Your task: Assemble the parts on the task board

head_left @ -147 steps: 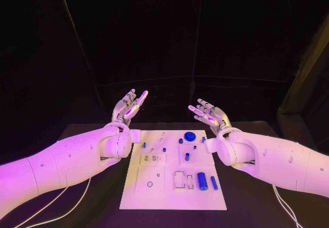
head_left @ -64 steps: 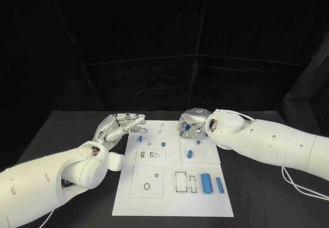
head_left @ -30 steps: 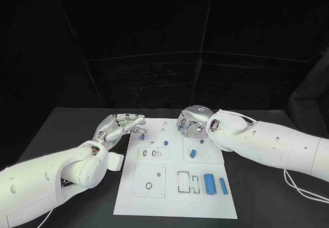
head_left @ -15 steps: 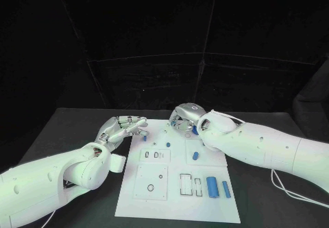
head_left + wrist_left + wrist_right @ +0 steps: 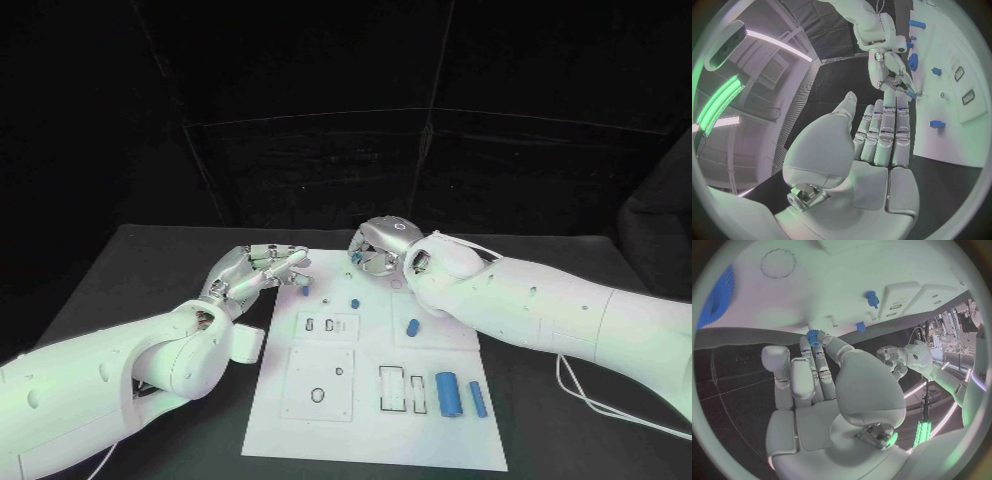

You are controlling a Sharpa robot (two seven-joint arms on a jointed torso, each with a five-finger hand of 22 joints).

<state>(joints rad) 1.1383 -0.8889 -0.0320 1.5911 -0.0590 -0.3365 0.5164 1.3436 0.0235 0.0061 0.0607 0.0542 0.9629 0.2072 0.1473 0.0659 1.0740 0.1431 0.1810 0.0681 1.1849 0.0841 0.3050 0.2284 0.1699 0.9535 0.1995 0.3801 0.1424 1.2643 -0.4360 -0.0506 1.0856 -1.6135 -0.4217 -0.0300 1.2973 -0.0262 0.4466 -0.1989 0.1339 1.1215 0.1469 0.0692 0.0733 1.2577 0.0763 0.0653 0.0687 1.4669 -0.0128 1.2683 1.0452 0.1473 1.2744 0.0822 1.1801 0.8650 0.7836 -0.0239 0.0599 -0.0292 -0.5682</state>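
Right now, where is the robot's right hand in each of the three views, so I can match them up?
Head view: the right hand is at the task board's far edge.
Left wrist view: it hangs beyond the left hand's fingertips, fingers pointing at the board.
Right wrist view: it is the camera's own hand, fingertips at the board's edge.
Shared landmark: the white task board.

L hand (image 5: 257, 272) open, fingers together; R hand (image 5: 381, 252) turned down, fingers curled.

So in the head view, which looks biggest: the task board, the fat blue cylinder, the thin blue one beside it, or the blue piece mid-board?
1. Task board
2. Fat blue cylinder
3. Thin blue cylinder
4. Blue piece mid-board
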